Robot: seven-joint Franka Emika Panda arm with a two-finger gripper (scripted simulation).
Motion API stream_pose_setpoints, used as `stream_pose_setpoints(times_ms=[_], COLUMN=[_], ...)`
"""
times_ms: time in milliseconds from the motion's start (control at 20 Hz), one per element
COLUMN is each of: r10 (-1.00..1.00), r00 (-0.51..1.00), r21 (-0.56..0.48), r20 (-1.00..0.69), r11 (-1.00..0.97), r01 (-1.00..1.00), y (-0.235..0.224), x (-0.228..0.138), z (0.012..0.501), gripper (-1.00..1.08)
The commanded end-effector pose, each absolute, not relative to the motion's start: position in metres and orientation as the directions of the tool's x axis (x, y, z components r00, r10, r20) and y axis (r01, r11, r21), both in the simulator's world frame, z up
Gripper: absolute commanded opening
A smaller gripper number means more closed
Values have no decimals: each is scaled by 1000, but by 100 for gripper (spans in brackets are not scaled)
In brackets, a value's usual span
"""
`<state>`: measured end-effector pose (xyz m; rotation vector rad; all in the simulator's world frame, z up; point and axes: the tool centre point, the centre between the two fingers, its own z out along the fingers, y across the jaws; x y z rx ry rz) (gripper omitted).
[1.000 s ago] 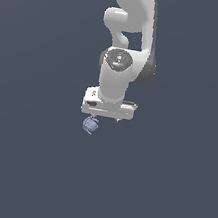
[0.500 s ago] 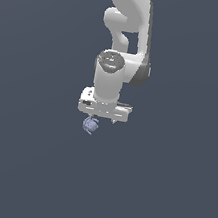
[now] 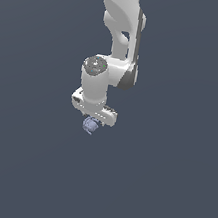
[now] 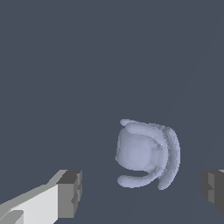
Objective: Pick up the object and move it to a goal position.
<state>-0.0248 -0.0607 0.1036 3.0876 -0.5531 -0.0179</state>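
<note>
Here the gripper (image 4: 142, 188) hangs just above the lavender-blue lumpy object (image 4: 146, 154) — jaws spread wide, one dark pad (image 4: 72, 192) on either side and neither touching it — so the object, lying on the grey floor (image 3: 167, 192), looks lined up for a grasp.

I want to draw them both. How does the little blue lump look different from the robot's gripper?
The object is pale lavender-blue, while the gripper is white with dark grey fingertips. The object is rounded and lumpy with curved ridges; the gripper's fingertips are blocky and straight-edged. The object is one small piece, smaller than the gripper, whose two fingertips stand wide apart on either side of it without touching. Both sit against the same plain dark background.
</note>
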Motion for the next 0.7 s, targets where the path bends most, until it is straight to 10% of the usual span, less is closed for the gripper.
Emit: stream_pose_setpoints(times_ms=[0, 650], r10=[-403, -467], r00=[915, 884], r21=[3, 1], r20=[-6, -1], r11=[-915, -884], r01=[-403, -467], y=[-69, -79], x=[-27, -31], z=[98, 85], gripper=[100, 100])
